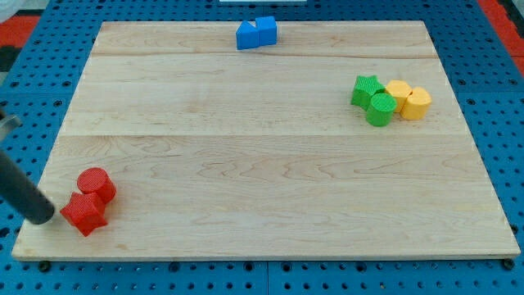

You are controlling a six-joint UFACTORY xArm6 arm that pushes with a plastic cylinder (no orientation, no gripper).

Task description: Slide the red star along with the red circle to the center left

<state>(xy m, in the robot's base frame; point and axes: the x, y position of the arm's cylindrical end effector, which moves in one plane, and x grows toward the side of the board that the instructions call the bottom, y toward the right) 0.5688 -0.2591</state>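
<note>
Operator: Red star point(83, 213) position, camera view?

Technician: It lies on the wooden table point(262, 156) near the corner at the view's bottom left. The red circle point(97, 183) sits just above it and slightly toward the view's right. The two red blocks touch each other.

Operator: Report the tool.

Technician: The rod point(20, 190) enters from the view's left edge and slants down toward the view's right. My tip point(45, 217) stands just to the view's left of the red star, at about the same height in the view. It is very close to the star; contact cannot be confirmed. The tool is a plain rod with no jaws, so it neither opens nor closes, and it holds nothing.

Operator: Remaining blocks?

Technician: Two blue blocks point(256, 34) sit together at the view's top edge, slightly left of centre, touching side by side. Their exact shapes are hard to make out. At the view's upper right is a cluster of four. A green star point(367, 88) and a green cylinder point(381, 109) form its left side. Two yellow blocks point(408, 100) form its right side, and their shapes are unclear. The members of this cluster touch or nearly touch. Both groups are well apart from the red pair and from my tip.

Operator: Table surroundings?

Technician: A blue perforated base point(508, 131) borders the table on all visible sides.
</note>
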